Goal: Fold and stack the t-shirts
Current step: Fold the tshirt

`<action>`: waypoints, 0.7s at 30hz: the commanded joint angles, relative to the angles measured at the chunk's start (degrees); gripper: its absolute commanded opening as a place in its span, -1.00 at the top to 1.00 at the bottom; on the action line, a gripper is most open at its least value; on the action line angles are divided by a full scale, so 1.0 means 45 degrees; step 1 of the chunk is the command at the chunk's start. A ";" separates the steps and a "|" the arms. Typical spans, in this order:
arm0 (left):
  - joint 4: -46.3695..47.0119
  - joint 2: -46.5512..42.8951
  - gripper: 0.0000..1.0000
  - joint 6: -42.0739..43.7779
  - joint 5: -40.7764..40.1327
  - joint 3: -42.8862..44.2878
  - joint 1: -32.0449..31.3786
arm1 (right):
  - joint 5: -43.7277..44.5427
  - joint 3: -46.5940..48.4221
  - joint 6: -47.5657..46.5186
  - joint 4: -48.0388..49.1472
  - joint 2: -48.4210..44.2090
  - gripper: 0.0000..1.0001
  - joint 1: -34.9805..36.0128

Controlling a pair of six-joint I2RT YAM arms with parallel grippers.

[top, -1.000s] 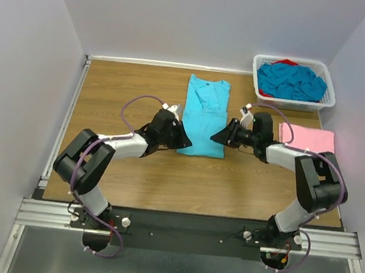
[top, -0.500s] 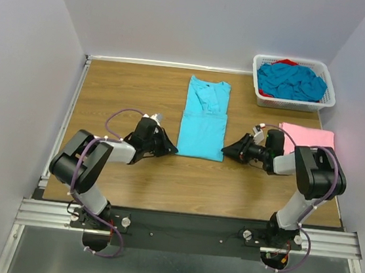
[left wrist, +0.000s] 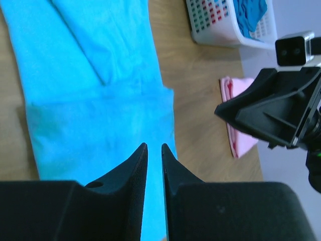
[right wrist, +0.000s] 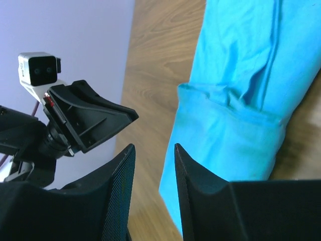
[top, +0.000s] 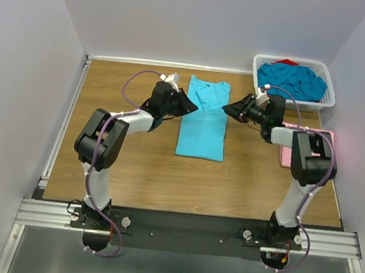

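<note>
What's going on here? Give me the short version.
Two arms are folding t-shirts. A blue shirt lies on the table as a long narrow strip, near end already folded over. The left hand and right hand hover either side of its far half, holding nothing. A folded pink shirt lies to the right; more blue shirts wait in the basket.

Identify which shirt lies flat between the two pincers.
The long turquoise shirt spread on the table's middle. The pink shirt sits folded at the right, and the other turquoise ones are heaped in the basket.
</note>
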 commanded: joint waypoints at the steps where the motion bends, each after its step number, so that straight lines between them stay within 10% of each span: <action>1: -0.0555 0.2067 0.50 0.0331 0.0328 0.1273 0.0271 | 0.0943 0.1194 0.0742 0.0377 0.1601 0.11 0.0351; 11: -0.0907 0.4453 0.55 -0.0216 0.0347 0.2507 0.1033 | 0.3462 0.0846 0.1290 0.0690 0.4338 0.11 0.0351; 21: -0.0633 0.2503 0.52 0.0096 0.0152 0.1317 0.1131 | 0.3271 -0.0366 0.0509 0.0612 0.1431 0.09 0.0293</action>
